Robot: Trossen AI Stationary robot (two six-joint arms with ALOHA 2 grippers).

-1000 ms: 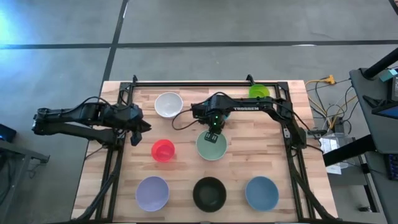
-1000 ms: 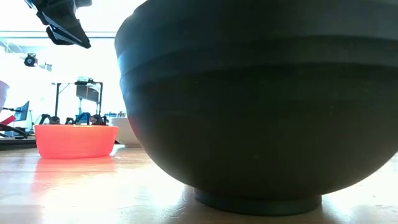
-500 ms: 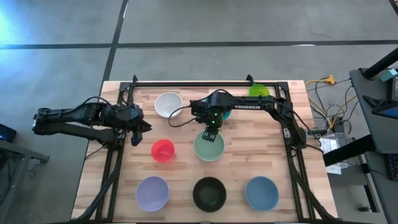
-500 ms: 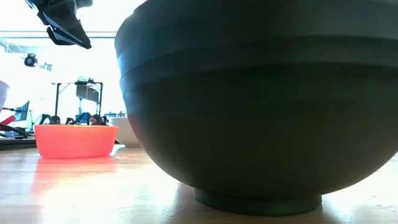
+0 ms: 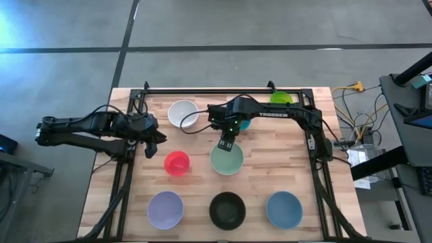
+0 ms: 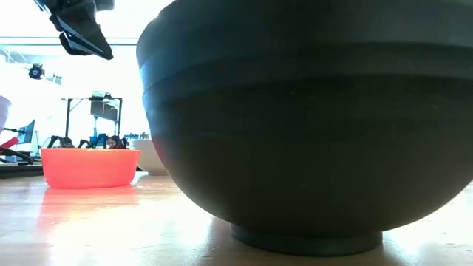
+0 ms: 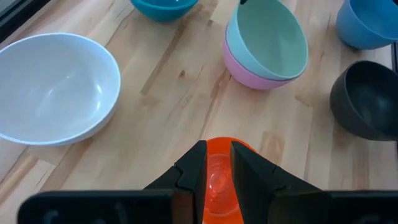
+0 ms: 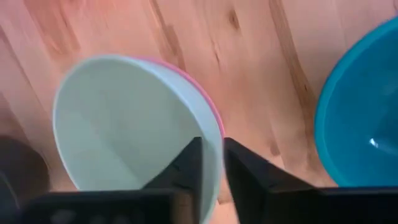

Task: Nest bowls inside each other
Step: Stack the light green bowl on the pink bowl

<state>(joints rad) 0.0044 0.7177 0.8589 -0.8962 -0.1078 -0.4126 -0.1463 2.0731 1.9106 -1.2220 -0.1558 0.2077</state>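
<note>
The right pincer (image 5: pixel 227 144), fingers a narrow gap apart, straddles the mint bowl's (image 5: pixel 227 160) rim, seating it inside the pink bowl (image 8: pixel 208 102) below.

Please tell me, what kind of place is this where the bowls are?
Probably a robotics lab or workshop: a wooden table in a black frame stands on a bare concrete floor, loose cables lie beside it, and equipment stands fill the bright room behind.
</note>
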